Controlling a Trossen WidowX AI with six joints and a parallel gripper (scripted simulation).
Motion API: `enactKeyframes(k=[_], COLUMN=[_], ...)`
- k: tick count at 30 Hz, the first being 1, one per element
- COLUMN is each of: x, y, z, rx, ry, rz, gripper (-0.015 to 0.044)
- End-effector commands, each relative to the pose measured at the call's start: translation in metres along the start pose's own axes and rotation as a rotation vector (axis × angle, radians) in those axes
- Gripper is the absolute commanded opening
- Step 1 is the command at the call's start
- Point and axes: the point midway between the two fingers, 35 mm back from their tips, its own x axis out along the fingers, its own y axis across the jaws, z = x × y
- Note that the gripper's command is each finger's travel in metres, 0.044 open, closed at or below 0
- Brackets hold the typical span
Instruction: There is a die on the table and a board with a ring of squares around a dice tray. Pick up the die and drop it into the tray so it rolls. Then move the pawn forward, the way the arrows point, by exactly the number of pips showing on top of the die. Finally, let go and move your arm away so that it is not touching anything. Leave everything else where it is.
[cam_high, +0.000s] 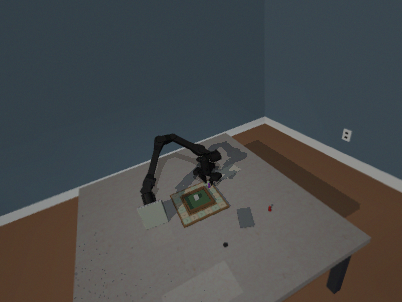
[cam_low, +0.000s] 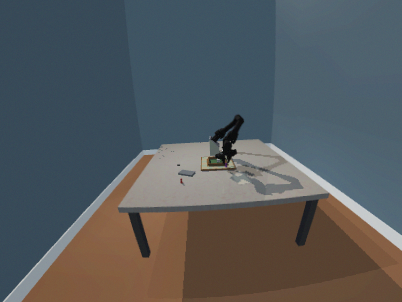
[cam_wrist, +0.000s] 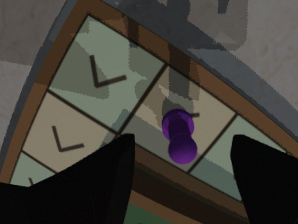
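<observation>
The purple pawn (cam_high: 209, 185) (cam_low: 226, 165) (cam_wrist: 180, 135) stands on a tan square near a corner of the board (cam_high: 207, 216) (cam_low: 217, 169) (cam_wrist: 220, 90). My gripper (cam_high: 209, 180) (cam_wrist: 184, 137) is partly open and empty, pointing down just above the board. In the wrist view its fingers appear on either side of the pawn, with a gap on both sides. The white die (cam_high: 196, 197) lies in the green dice tray (cam_high: 202, 202) (cam_wrist: 142, 215); its top pips are too small to read in the top view, and it is outside the wrist view.
A pale box (cam_high: 152, 215) (cam_low: 214, 146) stands beside the board near the arm's base. A grey slab (cam_high: 245, 217) (cam_low: 187, 173), a small red object (cam_high: 270, 208) (cam_low: 181, 180) and a small dark object (cam_high: 225, 244) (cam_low: 178, 165) lie elsewhere on the table.
</observation>
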Motion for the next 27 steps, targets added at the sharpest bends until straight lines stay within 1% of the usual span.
enactKeyframes(k=[1, 9, 15, 21, 25, 27], x=[0.008, 0.019, 0.019, 0.019, 0.018, 0.008], y=[0.0, 0.001, 0.001, 0.001, 0.001, -0.001], z=[-0.002, -0.002, -0.002, -0.002, -0.002, -0.001], rx=[0.007, 0.007, 0.007, 0.007, 0.007, 0.007], ry=[0.002, 0.002, 0.002, 0.002, 0.002, 0.003], rz=[0.003, 0.004, 0.004, 0.004, 0.004, 0.002], gripper=[0.02, 0.02, 0.0043, 0.0003, 0.0, 0.0])
